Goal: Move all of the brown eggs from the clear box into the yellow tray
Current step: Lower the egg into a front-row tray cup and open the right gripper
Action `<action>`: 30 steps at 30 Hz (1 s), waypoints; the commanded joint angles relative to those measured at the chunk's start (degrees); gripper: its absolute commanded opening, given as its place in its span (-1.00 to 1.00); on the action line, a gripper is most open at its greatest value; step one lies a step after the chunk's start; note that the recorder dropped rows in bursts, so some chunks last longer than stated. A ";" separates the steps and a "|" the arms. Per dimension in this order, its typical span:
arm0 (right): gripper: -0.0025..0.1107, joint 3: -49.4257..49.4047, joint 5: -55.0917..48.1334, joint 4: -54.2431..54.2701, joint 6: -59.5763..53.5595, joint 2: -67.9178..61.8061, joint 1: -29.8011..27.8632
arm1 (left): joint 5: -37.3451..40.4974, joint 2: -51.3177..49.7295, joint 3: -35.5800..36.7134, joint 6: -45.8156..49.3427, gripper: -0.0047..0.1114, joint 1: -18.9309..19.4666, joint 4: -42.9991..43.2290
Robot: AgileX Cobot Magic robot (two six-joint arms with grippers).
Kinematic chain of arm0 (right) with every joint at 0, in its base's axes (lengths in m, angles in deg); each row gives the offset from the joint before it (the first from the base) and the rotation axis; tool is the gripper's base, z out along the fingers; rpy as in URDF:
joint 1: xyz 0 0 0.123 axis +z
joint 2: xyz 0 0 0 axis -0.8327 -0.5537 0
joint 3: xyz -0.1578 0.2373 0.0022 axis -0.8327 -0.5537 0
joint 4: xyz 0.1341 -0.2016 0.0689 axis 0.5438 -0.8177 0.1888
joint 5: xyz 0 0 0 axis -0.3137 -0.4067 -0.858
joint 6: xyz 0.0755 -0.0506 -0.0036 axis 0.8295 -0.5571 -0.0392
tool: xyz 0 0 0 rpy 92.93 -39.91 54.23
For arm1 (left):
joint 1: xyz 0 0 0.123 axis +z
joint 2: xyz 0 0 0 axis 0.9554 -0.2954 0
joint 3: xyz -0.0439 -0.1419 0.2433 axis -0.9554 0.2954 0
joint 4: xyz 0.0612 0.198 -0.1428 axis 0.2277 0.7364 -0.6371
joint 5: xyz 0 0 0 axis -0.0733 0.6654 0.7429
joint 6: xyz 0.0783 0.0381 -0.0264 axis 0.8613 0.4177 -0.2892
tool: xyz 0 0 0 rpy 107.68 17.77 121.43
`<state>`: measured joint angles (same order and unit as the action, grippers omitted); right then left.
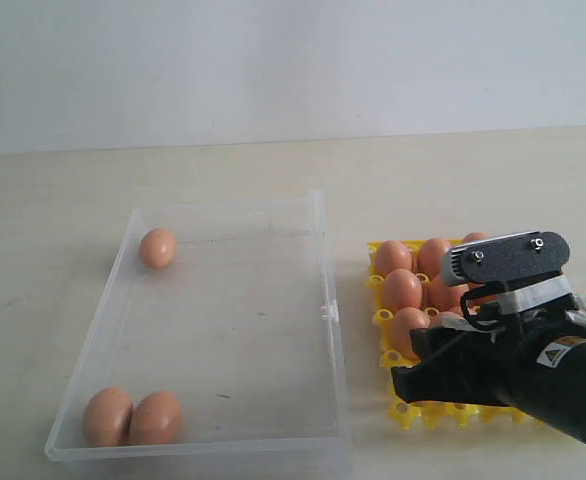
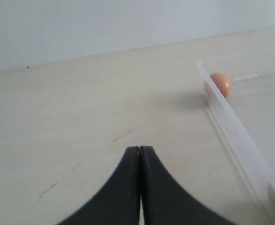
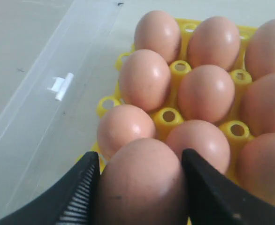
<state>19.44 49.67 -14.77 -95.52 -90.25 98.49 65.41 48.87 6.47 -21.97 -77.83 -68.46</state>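
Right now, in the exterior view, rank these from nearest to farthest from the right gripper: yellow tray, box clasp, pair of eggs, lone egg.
1. Yellow tray, under the right gripper and its held egg.
2. Box clasp, on the wall facing the tray.
3. Pair of eggs, front left corner of the box.
4. Lone egg, back left corner.

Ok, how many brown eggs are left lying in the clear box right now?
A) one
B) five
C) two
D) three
D: in the exterior view the clear box holds one brown egg by its far left corner. A pair of eggs also lies side by side at its near left corner, which makes three.
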 commanded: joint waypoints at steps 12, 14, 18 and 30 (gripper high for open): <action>-0.96 -0.99 2.43 -6.06 7.38 -0.14 3.58 | -0.79 -0.04 -0.23 -0.25 -0.92 -0.18 -0.08; -0.96 -0.99 3.18 -6.06 7.38 -1.00 3.58 | -0.79 -0.04 -0.23 -0.25 -0.92 -0.18 -0.08; -0.96 -0.99 3.55 -6.23 9.05 -3.55 3.58 | -0.79 -0.04 -0.23 -0.25 -0.92 -0.18 -0.08; -0.95 -0.99 5.51 -9.23 12.31 -5.49 3.58 | -0.79 -0.04 -0.23 -0.25 -0.92 -0.18 -0.08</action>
<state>18.61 53.93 -23.09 -84.08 -95.70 101.80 65.41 48.87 6.47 -21.97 -77.83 -68.46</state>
